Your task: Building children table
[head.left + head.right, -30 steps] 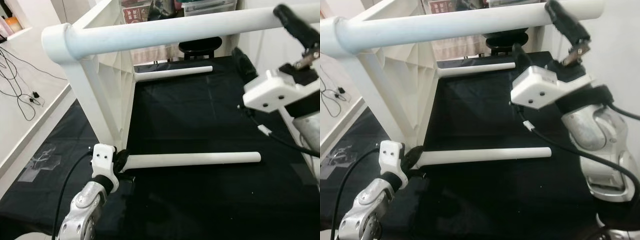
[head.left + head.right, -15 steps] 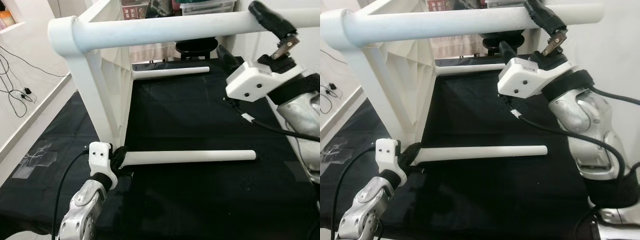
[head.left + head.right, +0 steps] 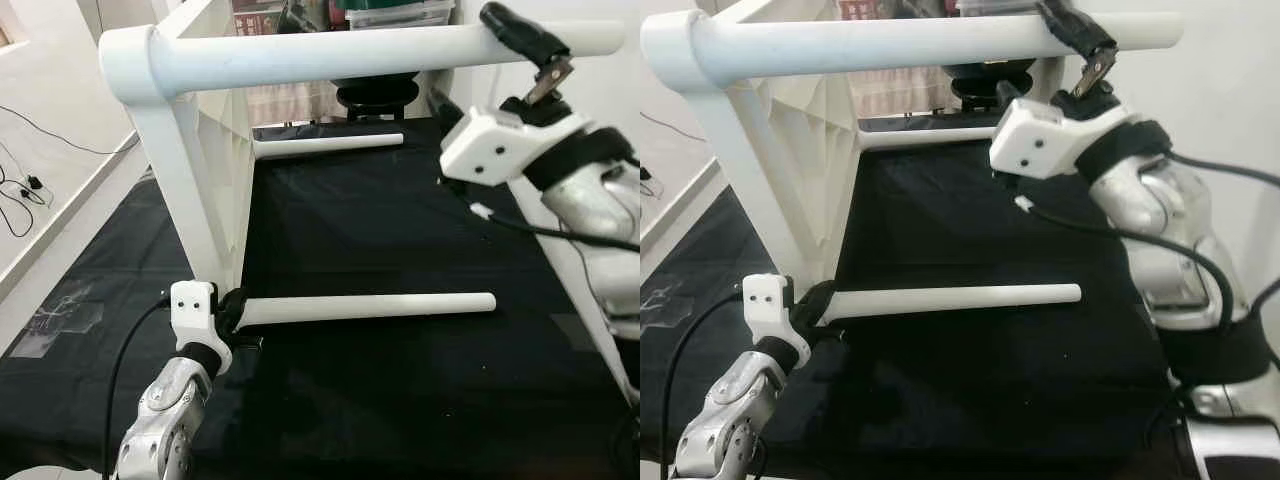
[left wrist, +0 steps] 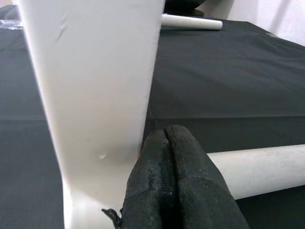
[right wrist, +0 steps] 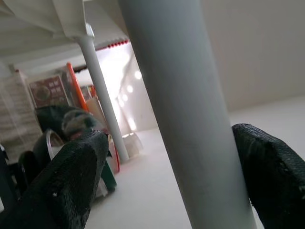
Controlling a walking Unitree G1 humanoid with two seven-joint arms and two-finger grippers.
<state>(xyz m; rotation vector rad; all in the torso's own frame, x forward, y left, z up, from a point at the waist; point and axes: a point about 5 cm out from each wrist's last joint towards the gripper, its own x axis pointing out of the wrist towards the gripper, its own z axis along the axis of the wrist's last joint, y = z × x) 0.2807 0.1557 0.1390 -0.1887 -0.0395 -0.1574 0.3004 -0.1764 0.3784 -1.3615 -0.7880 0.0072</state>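
Observation:
A white children's table lies on its side on a black mat (image 3: 400, 230), its ribbed top (image 3: 215, 150) standing upright. Three round legs stick out level: an upper leg (image 3: 350, 55), a lower leg (image 3: 370, 307) and a far leg (image 3: 330, 146). My left gripper (image 3: 232, 310) is shut, fingers pressed together (image 4: 167, 181), touching the table corner right beside the root of the lower leg. My right gripper (image 3: 475, 55) is open and straddles the upper leg near its free end, one finger (image 5: 267, 176) against it and the other finger (image 5: 76, 176) a little apart.
A pale wall with black cables (image 3: 20, 190) lies left of the mat. A dark stool (image 3: 385, 95) and shelves with boxes stand behind the table. A white wall (image 3: 1230, 90) runs close along the right.
The whole view has shifted as the camera moved, bringing more of my right arm into sight. The left gripper keeps its place at the table corner; the right one has moved along the upper leg, towards the table top.

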